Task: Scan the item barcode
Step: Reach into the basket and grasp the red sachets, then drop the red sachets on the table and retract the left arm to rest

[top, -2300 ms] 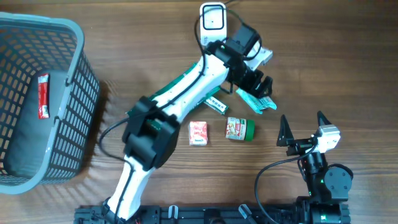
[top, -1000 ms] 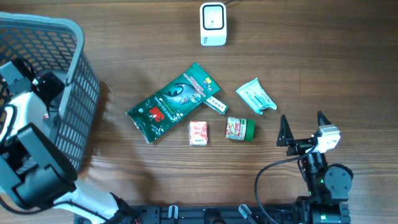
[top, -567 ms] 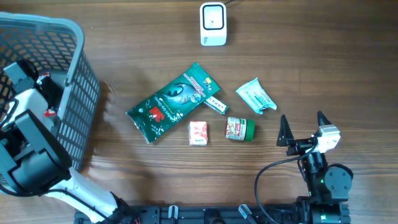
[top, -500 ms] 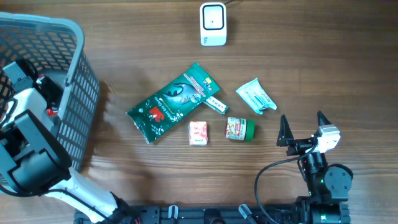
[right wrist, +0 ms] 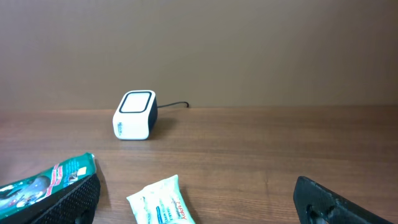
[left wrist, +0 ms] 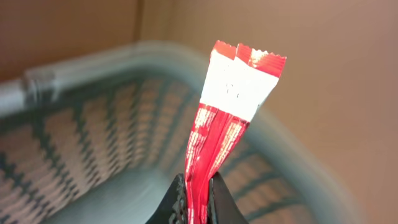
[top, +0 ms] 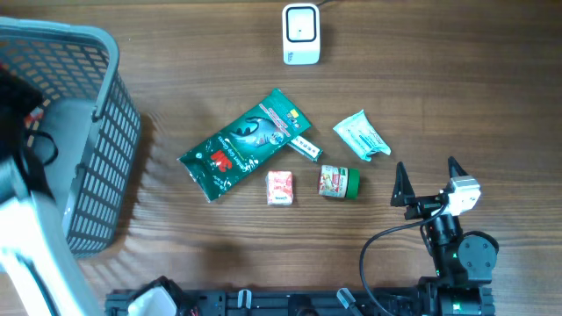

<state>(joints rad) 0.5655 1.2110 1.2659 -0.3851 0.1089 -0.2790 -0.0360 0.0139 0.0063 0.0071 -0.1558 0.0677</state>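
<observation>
Left gripper: the left gripper [left wrist: 198, 190] is clenched on the bottom edge of a red-and-white sachet [left wrist: 233, 118], which stands upright out of the closed fingers, serrated end up.
Task item: the sachet is held in the air above the grey plastic basket [left wrist: 93, 68]. No barcode can be made out on the face turned to the wrist camera.
Left arm: from overhead the left arm [top: 22, 219] is a pale blur at the left edge, over the basket's near side.
Right gripper: the right gripper [top: 428, 180] is parked at the near right of the table [top: 457, 70], fingers spread wide and holding nothing.
Mid-table: a green pouch [top: 241, 145], a small red packet [top: 279, 188], a green-lidded tub [top: 338, 182] and a pale teal packet [top: 361, 136] lie loose, well apart from the basket.
Far side: the white barcode scanner [top: 300, 33] sits at the far centre, its cable running off behind.
Doing this step well: it seems best to lift the sachet clear of the basket rim, carry it above the loose items, and turn its printed side to the scanner window. The pinch is low on a thin, floppy pack, so a slow move should limit swinging.
Change from earlier: a second ago the left gripper was open down inside the basket. Now it is shut on the sachet and raised. The table items and the right gripper have not moved.
</observation>
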